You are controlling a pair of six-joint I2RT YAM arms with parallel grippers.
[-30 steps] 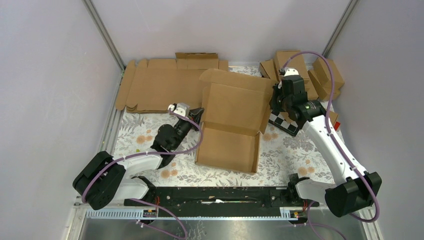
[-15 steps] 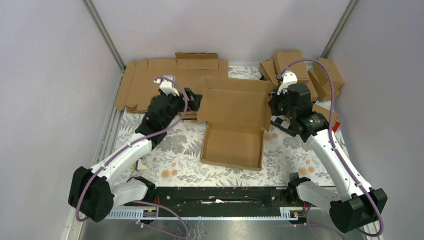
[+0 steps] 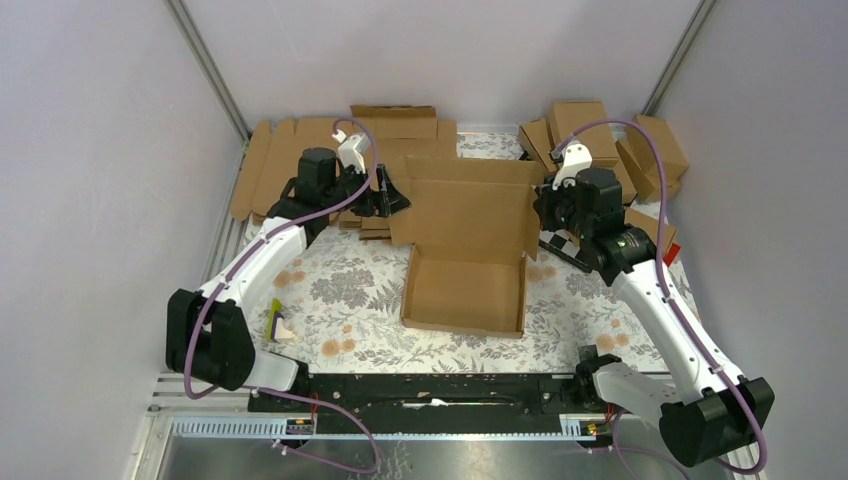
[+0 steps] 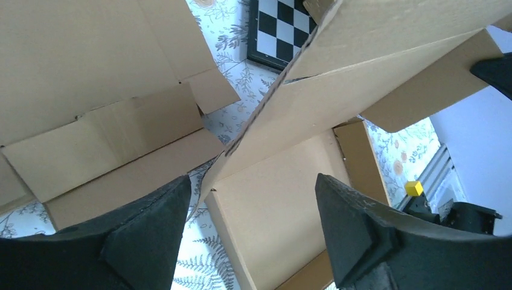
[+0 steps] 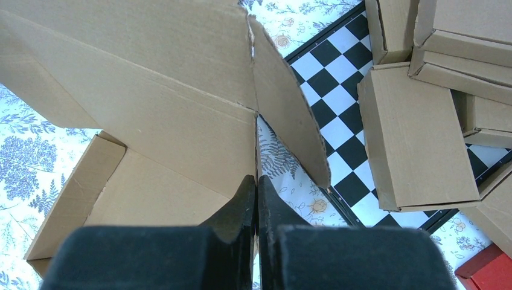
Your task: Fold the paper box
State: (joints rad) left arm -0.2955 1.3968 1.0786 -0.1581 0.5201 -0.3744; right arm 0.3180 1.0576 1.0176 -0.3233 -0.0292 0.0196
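The plain brown corrugated cardboard mailer box [image 3: 465,300] is sitting open in the middle of the scene. Its shallow tray [image 3: 470,322] is lying flat with its walls raised, and its hinged lid [image 3: 470,212] is standing nearly upright along the far edge, with its side flaps angling outward.

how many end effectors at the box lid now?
2. Left end effector: open, straddling the left edge of the raised lid of the brown cardboard box. Right end effector: shut on its right edge.

Brown paper box [image 3: 465,295], floral cloth [image 3: 350,290], black-white checkerboard [image 5: 338,121].
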